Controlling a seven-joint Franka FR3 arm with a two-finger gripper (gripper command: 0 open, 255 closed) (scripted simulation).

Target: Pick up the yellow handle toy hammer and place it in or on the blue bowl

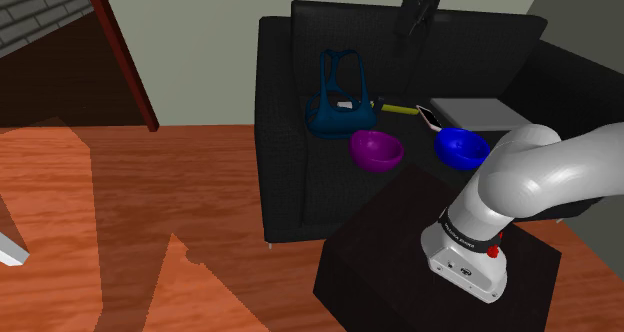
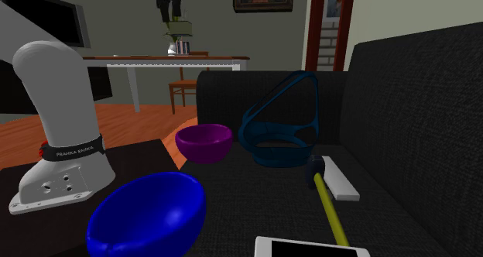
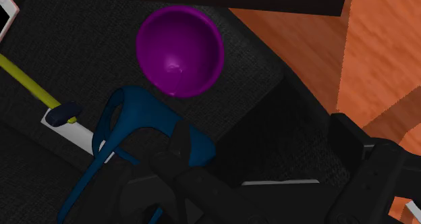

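The toy hammer point(image 1: 396, 108) lies flat on the dark sofa seat, its yellow handle point(image 2: 333, 214) running from a dark head point(image 2: 313, 164). In the wrist view the hammer point(image 3: 30, 83) is far off to one side of the fingers. The blue bowl point(image 1: 461, 147) stands upright near the seat's front edge, close to the handle's end, and looks large in the second exterior view point(image 2: 147, 217). My gripper point(image 1: 411, 28) hangs high above the front side of the seat, well above the hammer. It is open point(image 3: 260, 148) with nothing between its fingers.
A purple bowl point(image 1: 376, 150) sits next to a teal strapped object point(image 1: 339, 102) beside the hammer head. A white bar point(image 2: 340, 178) lies under the head, a phone point(image 1: 428, 115) by the handle, and a grey flat item point(image 1: 470, 112) behind the blue bowl.
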